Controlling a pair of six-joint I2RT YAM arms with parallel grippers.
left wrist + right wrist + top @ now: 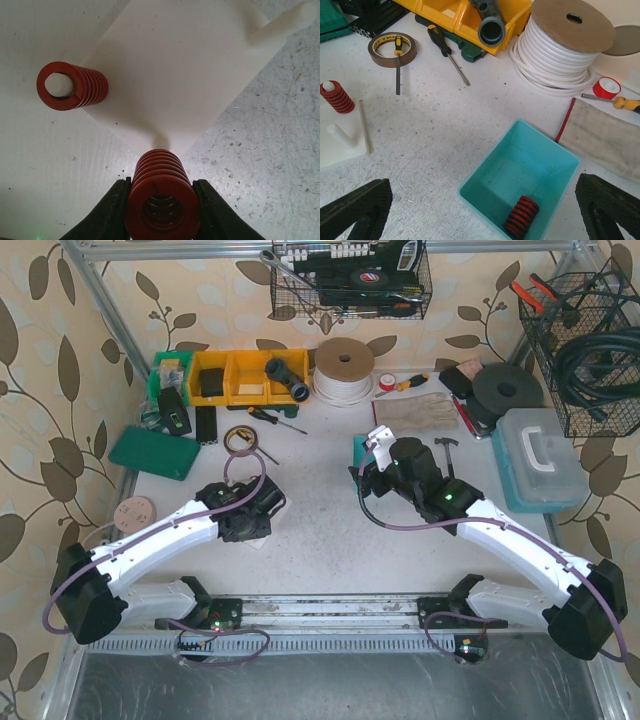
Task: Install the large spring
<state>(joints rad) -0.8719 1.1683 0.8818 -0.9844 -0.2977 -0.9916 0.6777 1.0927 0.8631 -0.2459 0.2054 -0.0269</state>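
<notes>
Left fingers (107,212) around large spring (162,197); spare (521,216) in bin (515,170)

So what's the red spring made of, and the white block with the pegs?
Red spring: probably metal wire painted matte red; thick, even coils. White block: looks like plastic, smooth and matte; one plain white colour all over, pegs included.
</notes>
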